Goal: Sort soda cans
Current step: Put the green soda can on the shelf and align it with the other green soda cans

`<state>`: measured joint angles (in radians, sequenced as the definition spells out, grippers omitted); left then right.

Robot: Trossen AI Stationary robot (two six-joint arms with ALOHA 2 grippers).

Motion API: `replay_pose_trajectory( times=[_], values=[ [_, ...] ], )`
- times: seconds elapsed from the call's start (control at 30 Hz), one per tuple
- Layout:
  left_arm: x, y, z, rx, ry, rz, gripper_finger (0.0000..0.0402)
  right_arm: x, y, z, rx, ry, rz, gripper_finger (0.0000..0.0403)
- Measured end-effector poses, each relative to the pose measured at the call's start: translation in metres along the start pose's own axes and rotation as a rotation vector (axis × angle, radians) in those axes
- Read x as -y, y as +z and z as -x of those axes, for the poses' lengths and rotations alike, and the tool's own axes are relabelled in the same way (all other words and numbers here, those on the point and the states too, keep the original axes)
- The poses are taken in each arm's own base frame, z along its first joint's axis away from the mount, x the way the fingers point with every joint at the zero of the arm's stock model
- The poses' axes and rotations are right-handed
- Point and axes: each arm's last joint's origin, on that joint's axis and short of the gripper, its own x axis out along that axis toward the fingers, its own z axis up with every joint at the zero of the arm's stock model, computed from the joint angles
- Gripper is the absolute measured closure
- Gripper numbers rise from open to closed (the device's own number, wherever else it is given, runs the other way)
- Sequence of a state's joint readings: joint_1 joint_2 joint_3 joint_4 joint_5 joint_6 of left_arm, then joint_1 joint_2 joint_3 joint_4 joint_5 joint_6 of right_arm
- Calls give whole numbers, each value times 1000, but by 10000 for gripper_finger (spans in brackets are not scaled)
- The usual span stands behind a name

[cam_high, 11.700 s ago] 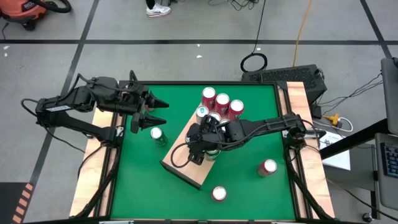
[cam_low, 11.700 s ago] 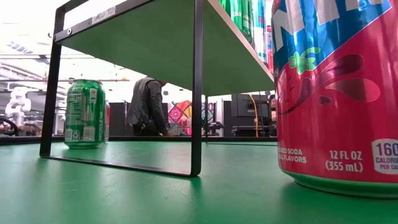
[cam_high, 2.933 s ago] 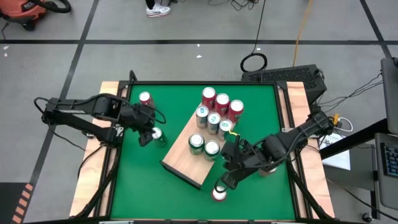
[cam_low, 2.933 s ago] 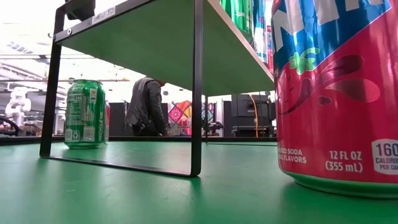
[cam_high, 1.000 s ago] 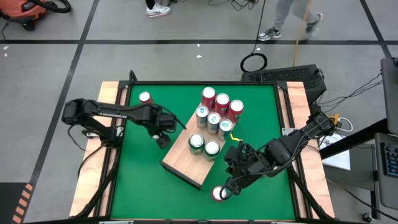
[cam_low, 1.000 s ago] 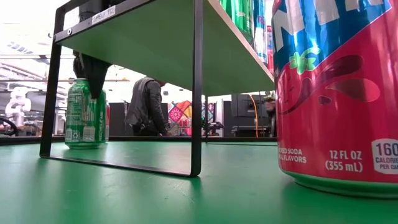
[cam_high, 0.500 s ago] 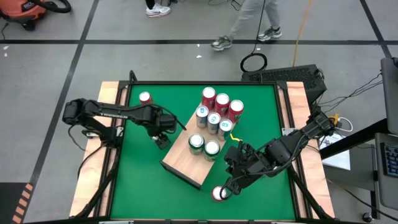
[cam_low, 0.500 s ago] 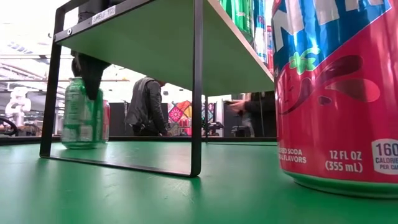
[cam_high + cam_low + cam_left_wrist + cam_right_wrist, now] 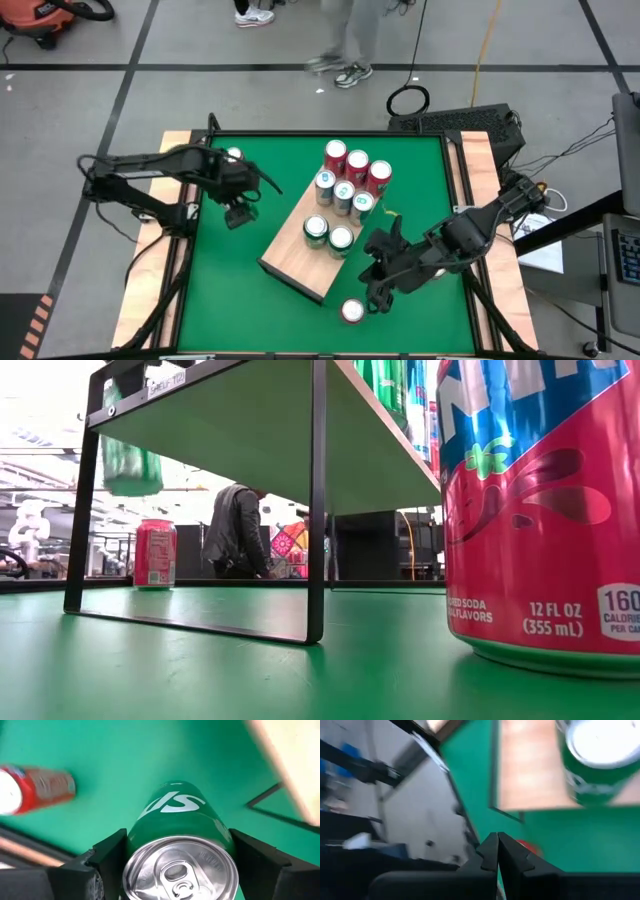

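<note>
My left gripper (image 9: 240, 210) is shut on a green soda can (image 9: 172, 807), which hangs well above the green table (image 9: 230, 290) at its left side. A red can (image 9: 233, 155) stands on its base at the far left. A light wooden shelf board (image 9: 295, 265) on a black frame carries several red, teal and green cans (image 9: 345, 192). Another red can (image 9: 351, 311) stands near the front edge. My right gripper (image 9: 377, 300) is shut and empty just beside it. My left gripper pinches the green can's side wall just under its silver top (image 9: 131, 851) between its two fingers (image 9: 107, 862). The fingers come from above, pointing down. The can hangs upright below them, its base (image 9: 130, 488) lifted clear of the table.
The shelf's black frame leg (image 9: 317, 500) stands on the table, with room under the board. A big red can (image 9: 545, 510) fills the low view's right. People walk on the floor beyond the far edge (image 9: 345, 40). Wooden rails (image 9: 150, 270) line the table's sides.
My left gripper has taken hold of the green can by the shelf's left end and lifted it clear of the table. It has carried the can a little toward the left edge, uncovering the red can that stands behind.
</note>
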<state>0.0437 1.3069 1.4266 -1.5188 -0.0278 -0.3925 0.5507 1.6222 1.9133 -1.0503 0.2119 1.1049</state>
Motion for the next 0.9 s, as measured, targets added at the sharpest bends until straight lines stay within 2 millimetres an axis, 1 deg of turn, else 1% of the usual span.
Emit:
replay_pose_trajectory(
  times=[0.07, 0.17, 0.3, 0.37, 0.47, 0.57, 0.67, 0.73, 0.83, 0.9],
  values=[
    [-1, -1, 17, 57, -23, -28, 119, -3, 5, 7, 55, 52, -1, 403],
    [-1, -2, 37, 121, -76, -42, 119, -5, 14, 13, 143, 82, -7, 403],
    [0, -4, 64, 210, -131, -78, 119, -5, 33, 11, 244, 118, -4, 403],
    [1, -6, 77, 256, -147, -112, 119, -6, 45, 8, 306, 151, 10, 403],
    [1, -10, 97, 335, -166, -180, 119, -6, 63, 8, 398, 195, 40, 403],
    [1, -13, 112, 413, -146, -279, 119, -2, 80, 8, 476, 197, 86, 401],
    [1, -16, 122, 473, -103, -396, 119, 6, 93, 6, 518, 155, 154, 387],
    [1, -18, 126, 499, -73, -444, 119, 12, 101, 6, 539, 128, 168, 370],
    [1, -18, 128, 513, -51, -478, 119, 20, 115, 6, 587, 104, 189, 335],
    [1, -17, 128, 512, -37, -539, 119, 24, 123, 6, 618, 90, 219, 305]
  ],
)
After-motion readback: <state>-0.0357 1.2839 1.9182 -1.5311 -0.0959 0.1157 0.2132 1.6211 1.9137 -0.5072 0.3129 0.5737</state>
